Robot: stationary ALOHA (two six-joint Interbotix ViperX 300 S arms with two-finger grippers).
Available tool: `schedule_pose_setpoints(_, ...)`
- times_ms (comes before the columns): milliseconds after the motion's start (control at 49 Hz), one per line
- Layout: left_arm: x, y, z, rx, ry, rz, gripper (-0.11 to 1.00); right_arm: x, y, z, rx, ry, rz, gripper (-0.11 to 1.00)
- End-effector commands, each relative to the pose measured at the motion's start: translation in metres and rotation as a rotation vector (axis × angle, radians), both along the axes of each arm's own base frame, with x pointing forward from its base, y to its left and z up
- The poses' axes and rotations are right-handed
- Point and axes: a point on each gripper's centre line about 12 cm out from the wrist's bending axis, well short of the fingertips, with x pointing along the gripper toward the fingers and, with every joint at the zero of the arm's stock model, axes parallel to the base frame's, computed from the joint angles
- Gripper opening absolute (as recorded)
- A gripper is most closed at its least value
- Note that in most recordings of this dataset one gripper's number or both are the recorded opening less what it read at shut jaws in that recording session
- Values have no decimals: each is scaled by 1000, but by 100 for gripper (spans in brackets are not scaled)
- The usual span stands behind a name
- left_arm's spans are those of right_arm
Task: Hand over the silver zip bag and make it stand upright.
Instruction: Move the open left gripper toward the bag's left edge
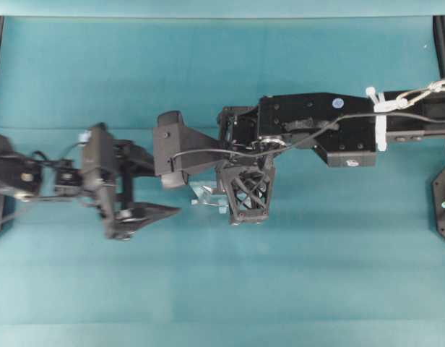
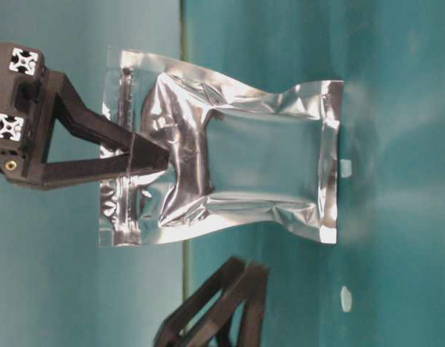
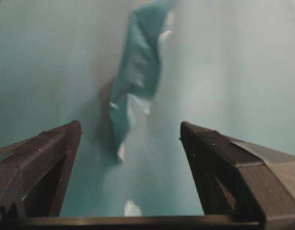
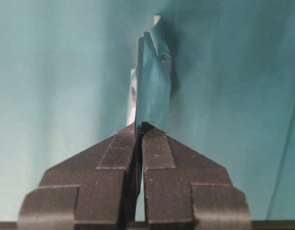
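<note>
The silver zip bag (image 2: 230,152) is a shiny, crinkled foil pouch, roughly rectangular, with flat sealed strips along its edges and a darker, smoother middle panel that mirrors the teal around it. The table-level view is turned on its side, so the teal table (image 2: 396,87) fills the right part of the picture and the bag's long axis runs across it; one short sealed edge lies against the table and the other, the zip end, points away from it. The foil is pinched into deep creases near the zip end, where the waist of the bag narrows. The right gripper (image 2: 161,155) is clenched on the bag at that end, its black, ribbed plastic fingers (image 4: 157,148) pressed flat together with the thin foil edge caught between them. In the right wrist view the bag shows edge-on as a narrow, slightly twisted blade running straight away from the fingertips. In the overhead view only a small bright sliver of the bag (image 1: 205,195) shows beside the right arm's black lattice finger. The left gripper (image 3: 130,139) is released, its two dark, blocky fingers (image 3: 42,158) spread wide and touching nothing, with the bag standing ahead of them, apart from both. Small white specks (image 2: 345,298) lie on the table near the bag's base
</note>
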Motion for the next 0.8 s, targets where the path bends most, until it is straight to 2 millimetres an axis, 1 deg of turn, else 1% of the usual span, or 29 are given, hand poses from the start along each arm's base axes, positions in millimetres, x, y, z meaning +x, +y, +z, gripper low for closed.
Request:
schedule_pose_setpoints(0,14,3,-2,1,-28,6,90,0,1,4,-2,-12,2,2)
schedule_pose_setpoints(82,24,4,-8,2,-28,6,90,0,1,4,-1,-14,0,2)
schedule_pose_setpoints(225,39,3,-12,0,-38,3,90,0,1,3,-1,-10,0,2)
schedule_pose_setpoints(388,51,3,-13,1,-48,2,90,-1,1,2,-1,-7,-1,2)
schedule_pose_setpoints(552,61,3,-27,-4,-25,3,90,0,1,2,-1,-9,0,2)
schedule_pose_setpoints(776,75,4,-31,-17,-34,7,89,0,1,2,-1,-9,-1,2)
